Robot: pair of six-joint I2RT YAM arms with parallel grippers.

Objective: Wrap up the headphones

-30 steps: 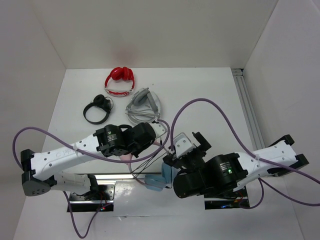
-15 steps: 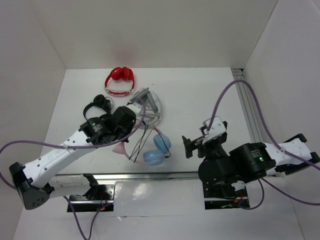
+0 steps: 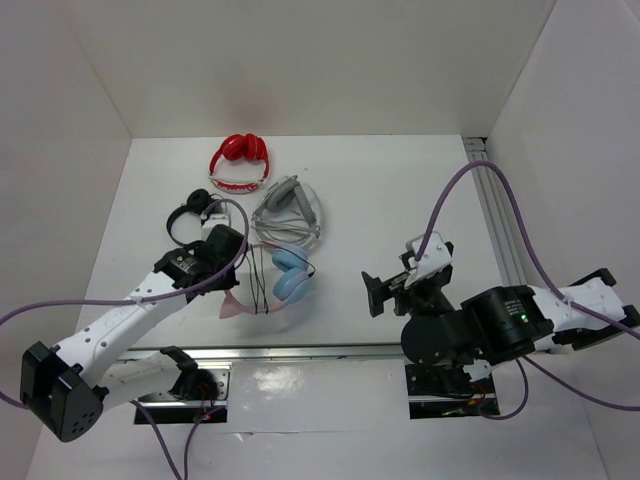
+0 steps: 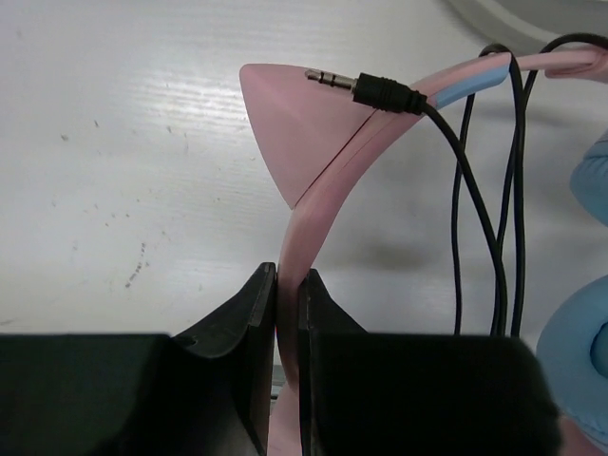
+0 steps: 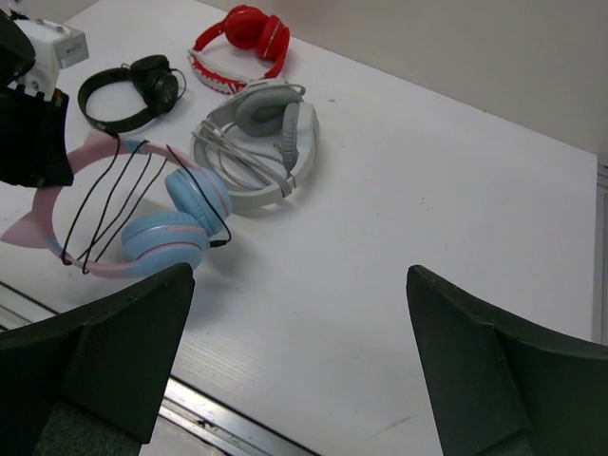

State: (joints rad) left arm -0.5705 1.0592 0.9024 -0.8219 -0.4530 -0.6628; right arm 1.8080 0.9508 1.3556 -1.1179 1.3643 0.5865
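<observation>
The headphones (image 3: 290, 285) are held above the bench (image 3: 400, 190), left of its middle and just in front of the grey pair (image 3: 283, 192). Their two blue cups (image 5: 161, 239) rest side by side, touching, on the right side of the set. The pink headband (image 4: 328, 185) arcs away from them to the left.

The left pincer (image 4: 288, 280) is clenched on that headband. Its two jaws press the thin pink strip from either side, right below a cat ear (image 4: 294, 133). In the left wrist view the band rises from between the jaws and bends right past the ear. The cups sit to the right of the pincer, beyond the band, and only their rims show at that view's right edge.

The black cable (image 5: 114, 190) crosses the headphones in several strands, running between the band and the cups. Its plug (image 4: 351, 85) lies on the band at the base of the cat ear, tip pointing left.

The right pincer (image 5: 299, 275) is released, jaws spread wide and holding nothing. It hangs over bare bench well to the right of the headphones, which appear at the left of its own view.

Behind the headphones, the black pair (image 3: 203, 205) lies beside the left arm's wrist. The red pair (image 3: 240, 148) lies farther back, near the wall.
</observation>
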